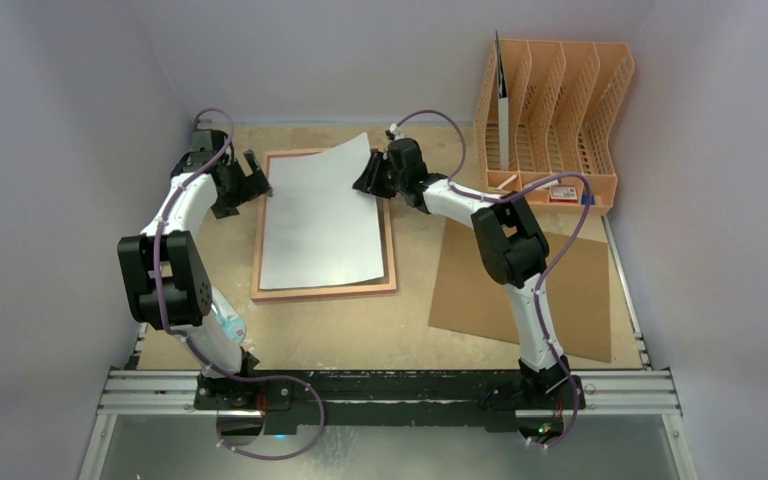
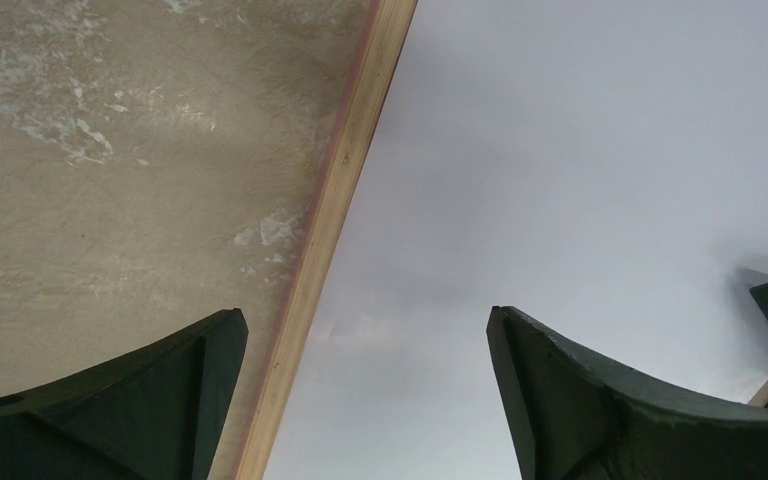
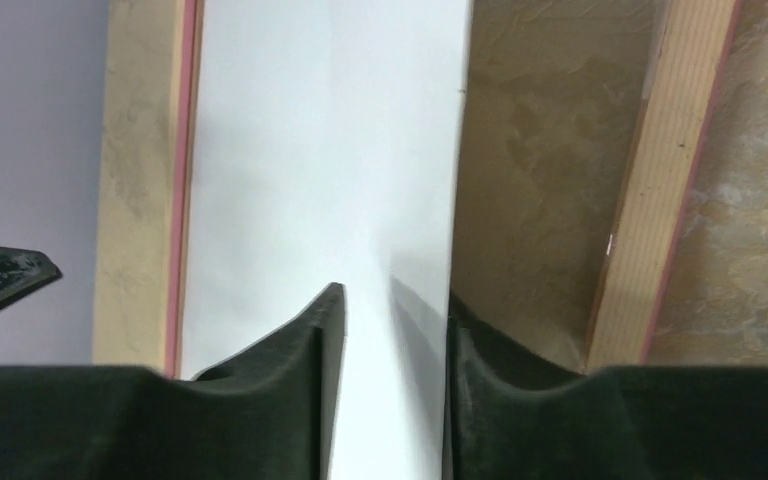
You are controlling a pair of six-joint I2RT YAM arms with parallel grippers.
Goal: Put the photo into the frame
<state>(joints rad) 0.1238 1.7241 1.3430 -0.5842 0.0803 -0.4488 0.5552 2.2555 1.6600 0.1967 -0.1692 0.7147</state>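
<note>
On the frame (image 1: 325, 291) at centre, the photo (image 1: 320, 215) lies white side up. Right gripper (image 1: 368, 177) is narrowly parted at its upper right corner; left gripper (image 1: 257, 177) spread wide.

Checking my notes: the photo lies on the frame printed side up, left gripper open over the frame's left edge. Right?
No: the top view shows the photo lying on the frame plain white back up. The left gripper is open over the left edge.
</note>
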